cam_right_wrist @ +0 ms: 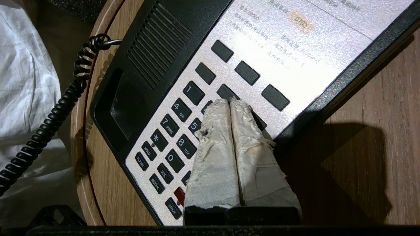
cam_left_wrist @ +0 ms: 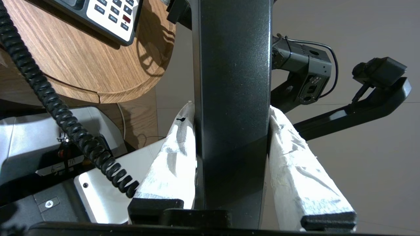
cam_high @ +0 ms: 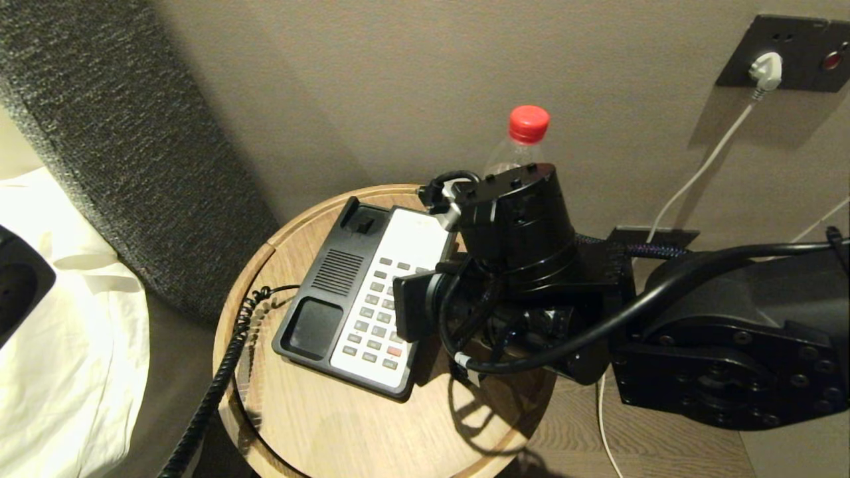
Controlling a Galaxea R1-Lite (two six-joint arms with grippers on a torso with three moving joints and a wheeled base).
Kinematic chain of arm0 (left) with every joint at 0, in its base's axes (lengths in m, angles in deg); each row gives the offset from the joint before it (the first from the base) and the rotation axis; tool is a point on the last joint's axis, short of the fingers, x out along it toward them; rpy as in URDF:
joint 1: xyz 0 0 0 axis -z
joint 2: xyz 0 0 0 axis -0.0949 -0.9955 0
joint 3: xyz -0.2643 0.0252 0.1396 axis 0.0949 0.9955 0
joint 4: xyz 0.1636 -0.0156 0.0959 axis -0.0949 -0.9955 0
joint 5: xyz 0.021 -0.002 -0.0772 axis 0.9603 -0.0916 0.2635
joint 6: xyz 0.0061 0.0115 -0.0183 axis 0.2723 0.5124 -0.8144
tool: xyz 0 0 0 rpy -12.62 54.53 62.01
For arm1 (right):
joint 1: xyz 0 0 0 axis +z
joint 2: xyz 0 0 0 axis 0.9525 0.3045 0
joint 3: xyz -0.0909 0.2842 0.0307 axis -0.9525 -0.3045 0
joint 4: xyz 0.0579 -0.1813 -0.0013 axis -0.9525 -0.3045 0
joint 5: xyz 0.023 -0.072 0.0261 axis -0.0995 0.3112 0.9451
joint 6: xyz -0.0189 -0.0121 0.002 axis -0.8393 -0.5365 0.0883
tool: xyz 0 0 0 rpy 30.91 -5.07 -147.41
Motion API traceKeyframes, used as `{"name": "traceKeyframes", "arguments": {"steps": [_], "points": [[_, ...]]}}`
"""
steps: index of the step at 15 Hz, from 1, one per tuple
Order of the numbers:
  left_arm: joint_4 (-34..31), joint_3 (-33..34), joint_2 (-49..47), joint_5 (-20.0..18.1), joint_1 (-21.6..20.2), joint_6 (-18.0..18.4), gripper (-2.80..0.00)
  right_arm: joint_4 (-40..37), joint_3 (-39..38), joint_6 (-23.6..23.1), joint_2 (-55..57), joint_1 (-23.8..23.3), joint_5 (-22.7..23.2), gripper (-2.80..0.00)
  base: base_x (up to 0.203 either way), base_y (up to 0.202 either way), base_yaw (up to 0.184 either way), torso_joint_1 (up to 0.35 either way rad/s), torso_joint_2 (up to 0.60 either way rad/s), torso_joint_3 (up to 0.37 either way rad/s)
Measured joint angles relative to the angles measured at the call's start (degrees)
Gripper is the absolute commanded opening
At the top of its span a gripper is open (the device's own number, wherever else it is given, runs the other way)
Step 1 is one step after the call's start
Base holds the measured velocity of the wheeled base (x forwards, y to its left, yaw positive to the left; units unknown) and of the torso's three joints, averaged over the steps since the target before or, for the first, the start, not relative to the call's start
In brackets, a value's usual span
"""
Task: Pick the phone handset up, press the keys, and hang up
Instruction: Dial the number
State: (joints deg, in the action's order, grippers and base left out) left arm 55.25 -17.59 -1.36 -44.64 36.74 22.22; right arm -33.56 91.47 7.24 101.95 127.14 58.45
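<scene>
Handset (cam_left_wrist: 231,98) already lifted, clamped between the left gripper (cam_left_wrist: 231,183)'s taped fingers away from the table at about eight o'clock of the phone base (cam_high: 319,325), cradle bare. Key-pressing under way: right gripper (cam_right_wrist: 229,105), fingers pressed together, tips on the keypad (cam_right_wrist: 183,131); hanging up left. Glossy black, long, coiled cord (cam_left_wrist: 65,114) trailing.

The phone base (cam_right_wrist: 183,108) carries black keys marked 1, 4 GHI, 5, 7 PQRS, 8 TUV, 0 and *, with small keys reading HOLD, FLASH, VOL, REDIAL and SPKR. Its white faceplate card (cam_right_wrist: 305,29) shows 0703 in an orange patch; the other printed lines there are too small to read.
</scene>
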Motion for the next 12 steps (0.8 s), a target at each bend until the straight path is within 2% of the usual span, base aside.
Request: {"name": "traceKeyframes", "arguments": {"steps": [8, 12], "points": [[0.0, -0.1, 0.2, -0.1, 0.0, 0.0, -2.8, -0.2, 0.9, 1.1, -0.9, 0.1, 2.5, -2.8, 0.0, 0.0, 0.0, 0.0, 0.0, 0.0], [-0.1, 0.5, 0.6, -0.1, 0.0, 0.0, -2.8, -0.1, 2.4, 4.9, -0.9, 1.6, 5.8, -2.8, 0.0, 0.0, 0.0, 0.0, 0.0, 0.0]]}}
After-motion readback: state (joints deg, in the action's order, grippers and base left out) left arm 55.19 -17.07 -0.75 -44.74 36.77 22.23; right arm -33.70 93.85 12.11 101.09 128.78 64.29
